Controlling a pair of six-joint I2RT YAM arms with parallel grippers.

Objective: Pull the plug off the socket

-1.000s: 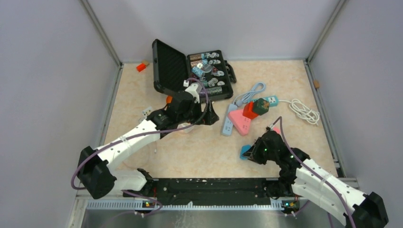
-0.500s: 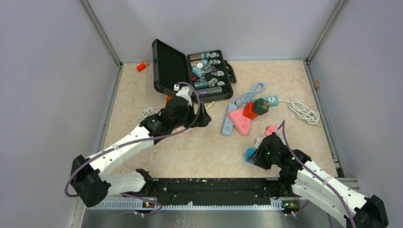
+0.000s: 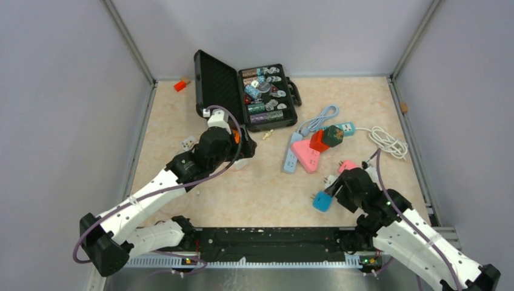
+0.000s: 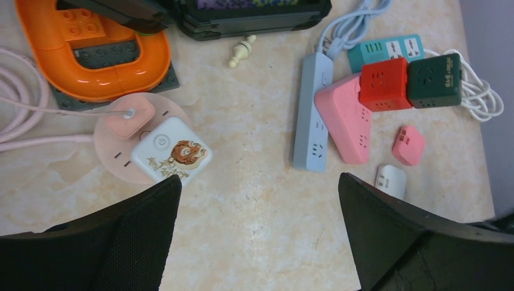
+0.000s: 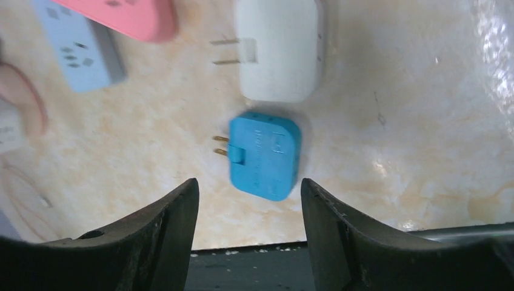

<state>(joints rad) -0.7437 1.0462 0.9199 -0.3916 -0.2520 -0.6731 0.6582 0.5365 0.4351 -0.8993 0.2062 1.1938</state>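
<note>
Released since a moment ago, the blue plug (image 5: pixel 263 154) now lies loose on the table (image 3: pixel 254 188), prongs bare. My right gripper (image 5: pixel 247 185) has drawn back above it, fingers spread and gripping nothing. My left gripper (image 4: pixel 259 179) has swung back toward the left, fingers wide apart and empty. It hangs over the round pink socket (image 4: pixel 115 142), where a white adapter (image 4: pixel 171 151) sits seated. A white plug (image 5: pixel 279 51) and a pink plug (image 4: pixel 408 145) also lie free. A red cube (image 4: pixel 385 83) and a green cube (image 4: pixel 434 80) sit beside the pink power strip (image 4: pixel 348 121). By my judgement, this pull is finished and others remain.
</note>
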